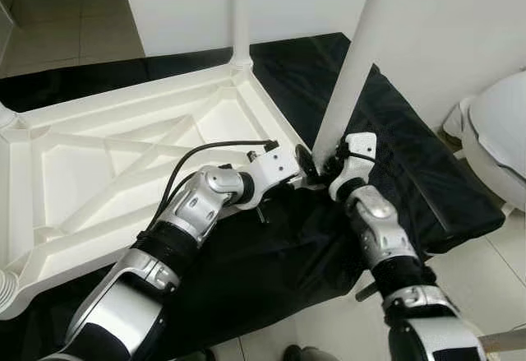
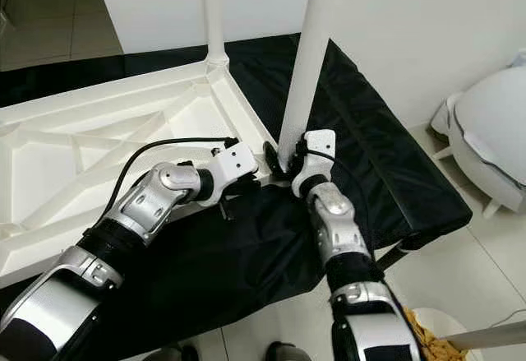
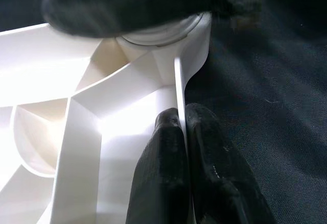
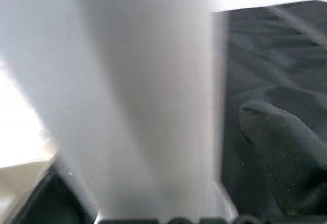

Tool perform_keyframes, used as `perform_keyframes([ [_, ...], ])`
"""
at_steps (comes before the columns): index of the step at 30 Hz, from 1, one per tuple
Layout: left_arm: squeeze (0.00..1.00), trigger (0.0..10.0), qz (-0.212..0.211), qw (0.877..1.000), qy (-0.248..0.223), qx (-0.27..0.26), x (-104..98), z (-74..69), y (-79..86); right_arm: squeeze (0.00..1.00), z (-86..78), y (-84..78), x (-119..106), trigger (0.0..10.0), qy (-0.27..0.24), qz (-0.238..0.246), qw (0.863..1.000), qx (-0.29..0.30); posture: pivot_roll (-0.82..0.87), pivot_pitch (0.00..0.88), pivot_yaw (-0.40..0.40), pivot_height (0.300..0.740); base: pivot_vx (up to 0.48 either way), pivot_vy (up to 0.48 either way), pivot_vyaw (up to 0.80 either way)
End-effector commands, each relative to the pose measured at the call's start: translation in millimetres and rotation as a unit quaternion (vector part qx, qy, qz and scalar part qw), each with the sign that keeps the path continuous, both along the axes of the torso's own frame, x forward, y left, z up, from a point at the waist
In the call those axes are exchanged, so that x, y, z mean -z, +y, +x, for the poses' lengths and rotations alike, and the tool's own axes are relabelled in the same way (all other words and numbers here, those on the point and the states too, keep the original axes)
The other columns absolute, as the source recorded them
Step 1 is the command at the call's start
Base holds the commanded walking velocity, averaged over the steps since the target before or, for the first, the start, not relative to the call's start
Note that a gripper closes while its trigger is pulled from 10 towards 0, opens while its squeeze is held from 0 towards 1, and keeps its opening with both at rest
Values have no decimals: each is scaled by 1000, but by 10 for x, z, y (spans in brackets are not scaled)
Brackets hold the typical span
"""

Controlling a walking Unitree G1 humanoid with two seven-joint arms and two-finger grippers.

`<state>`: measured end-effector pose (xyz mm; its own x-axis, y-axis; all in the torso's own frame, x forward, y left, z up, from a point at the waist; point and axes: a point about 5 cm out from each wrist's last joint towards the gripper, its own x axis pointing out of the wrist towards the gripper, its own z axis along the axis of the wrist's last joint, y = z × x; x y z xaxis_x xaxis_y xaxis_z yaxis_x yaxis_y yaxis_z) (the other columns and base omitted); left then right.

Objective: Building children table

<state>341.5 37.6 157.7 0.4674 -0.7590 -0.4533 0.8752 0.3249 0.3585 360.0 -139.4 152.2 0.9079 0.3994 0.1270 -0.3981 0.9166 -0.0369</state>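
Note:
A white plastic children's table [image 1: 123, 155] lies upside down on a black cloth [image 1: 411, 172]. One white leg [image 1: 239, 16] stands upright in its far corner. A second leg [image 1: 353, 57] stands tilted at the near right corner. My right gripper [image 1: 330, 164] is open around the base of this leg [image 4: 143, 106], with one black finger [image 4: 278, 147] beside it. My left gripper [image 3: 182, 117] is shut on the table's thin rim [image 3: 180, 81], just left of that corner, and its wrist [image 1: 275, 166] reaches in from the left.
A white wall rises right behind the table. A rounded white object [image 1: 497, 131] stands on the floor to the right. Stubs of two more legs [image 1: 5, 118] [image 1: 6, 291] show at the table's left corners. Pale tiled floor [image 1: 66, 16] lies at the far left.

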Motion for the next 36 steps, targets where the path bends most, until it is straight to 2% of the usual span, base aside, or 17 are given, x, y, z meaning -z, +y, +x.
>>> perform_keyframes([
  [1,0,10000,42,999,24,-19,171,3,136,0,-11,33,64,10000,8,-10,999,-43,-41,95,29,740,0,0,0],
  [9,0,10000,42,999,21,-23,148,25,167,0,-13,22,153,10000,29,-37,993,-112,-34,97,36,740,0,0,0],
  [16,0,10000,42,999,20,-25,135,35,176,0,-2,2,205,9765,41,-48,990,-127,-34,97,40,740,0,0,0],
  [17,0,10000,43,999,20,-24,135,36,176,0,3,-5,212,4353,42,-49,989,-129,-34,97,40,740,0,0,0],
  [18,0,10000,42,999,19,-24,132,37,176,0,6,-18,221,0,46,-48,990,-128,-33,99,39,740,0,0,0],
  [28,0,10000,43,999,19,-24,131,36,182,0,-9,-65,258,0,49,-37,992,-114,-34,101,37,740,0,0,0],
  [30,0,10000,44,999,20,-25,133,35,184,0,-17,-72,284,0,53,-36,993,-99,-36,102,35,740,0,0,0],
  [32,0,10000,43,999,19,-25,132,36,185,0,-26,-84,358,0,68,-30,996,-50,-39,104,33,740,0,0,0],
  [34,0,10000,43,999,19,-25,132,36,185,0,-26,-84,358,0,68,-30,996,-50,-39,104,33,740,0,0,0],
  [35,0,10000,42,999,19,-25,132,35,186,0,-31,-84,390,0,76,-22,997,-23,-44,108,38,740,0,0,0],
  [36,0,10000,42,999,19,-25,132,35,186,0,-31,-84,390,0,76,-22,997,-23,-44,108,38,740,0,0,0],
])
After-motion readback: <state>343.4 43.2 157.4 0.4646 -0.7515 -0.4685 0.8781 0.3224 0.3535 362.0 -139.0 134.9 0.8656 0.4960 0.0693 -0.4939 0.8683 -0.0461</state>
